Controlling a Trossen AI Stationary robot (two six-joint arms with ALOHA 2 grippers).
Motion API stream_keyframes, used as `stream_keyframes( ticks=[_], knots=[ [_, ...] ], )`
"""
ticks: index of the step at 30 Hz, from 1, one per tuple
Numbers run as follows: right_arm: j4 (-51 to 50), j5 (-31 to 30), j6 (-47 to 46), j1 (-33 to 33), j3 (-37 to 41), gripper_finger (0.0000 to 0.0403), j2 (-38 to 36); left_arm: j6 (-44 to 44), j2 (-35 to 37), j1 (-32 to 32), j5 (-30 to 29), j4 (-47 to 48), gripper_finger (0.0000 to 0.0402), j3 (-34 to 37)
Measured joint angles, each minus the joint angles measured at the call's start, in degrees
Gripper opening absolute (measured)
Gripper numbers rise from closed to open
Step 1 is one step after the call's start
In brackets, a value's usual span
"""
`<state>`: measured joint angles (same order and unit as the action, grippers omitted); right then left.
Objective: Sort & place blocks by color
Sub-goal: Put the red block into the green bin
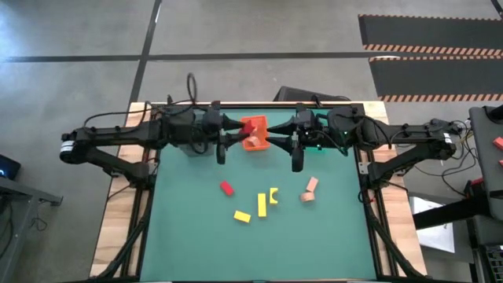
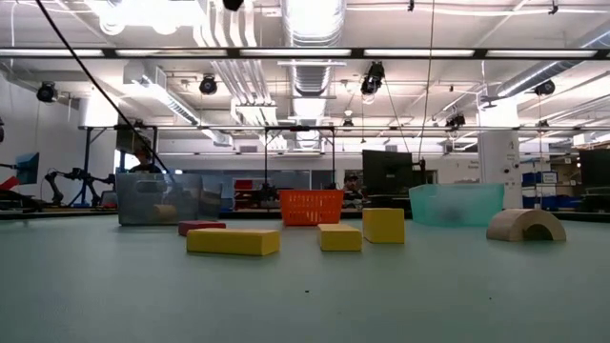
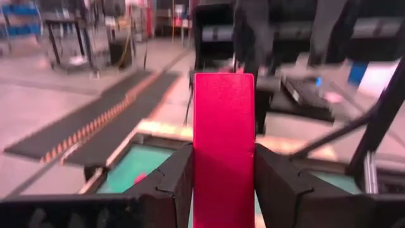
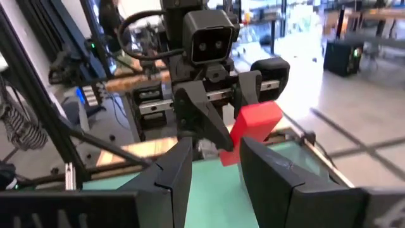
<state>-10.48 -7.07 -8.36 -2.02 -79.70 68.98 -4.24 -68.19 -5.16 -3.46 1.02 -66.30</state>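
My left gripper (image 1: 240, 126) is shut on a red bar block (image 1: 253, 123), held in the air above the orange tray (image 1: 256, 145) at the table's far side. My right gripper (image 1: 277, 128) faces it from the right, open and touching nothing; its wrist view shows the left gripper (image 4: 243, 123) with the red block (image 4: 253, 126) beyond its own fingers (image 4: 171, 171). Lying flat on the green mat are a small red block (image 1: 226, 188), three yellow blocks (image 1: 242, 215) (image 1: 262, 205) (image 1: 273, 195) and a pinkish-tan arch block (image 1: 310, 189). My left gripper pinches the red bar (image 3: 223, 158) between its two fingers (image 3: 174, 180), one on each long side. The fingers come level from the table's left and lie along the bar, whose free end (image 3: 223, 82) sticks out past the fingertips. The bar is lifted clear and looks tilted in the right wrist view.
Three trays stand in a row at the far side: a dark grey one (image 2: 157, 198), the orange one (image 2: 310, 207) and a teal one (image 2: 456, 203). Both arms hang over them. The mat's nearest part (image 1: 259, 251) holds no objects. Wooden table edges flank the mat.
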Motion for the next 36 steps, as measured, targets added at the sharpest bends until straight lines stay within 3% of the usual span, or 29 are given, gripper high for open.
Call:
stream_keyframes(
  ticks=[6, 21, 36],
  knots=[
    [5.72, 0.0, 1.97, 0.0, 0.0, 0.0134, 1.48, -0.14, -0.17, 2.16, 0.07, -8.63, 0.0116, 0.02],
    [9.59, 0.25, 2.19, 0.02, -0.02, 0.0211, 2.92, -2.85, -4.08, 4.25, 2.97, -19.78, 0.0116, 0.07],
    [12.62, 1.7, 2.51, 0.04, -0.31, 0.0208, 3.15, -4.67, -6.5, 4.27, 4.68, -25.47, 0.0116, 0.02]
  ],
)
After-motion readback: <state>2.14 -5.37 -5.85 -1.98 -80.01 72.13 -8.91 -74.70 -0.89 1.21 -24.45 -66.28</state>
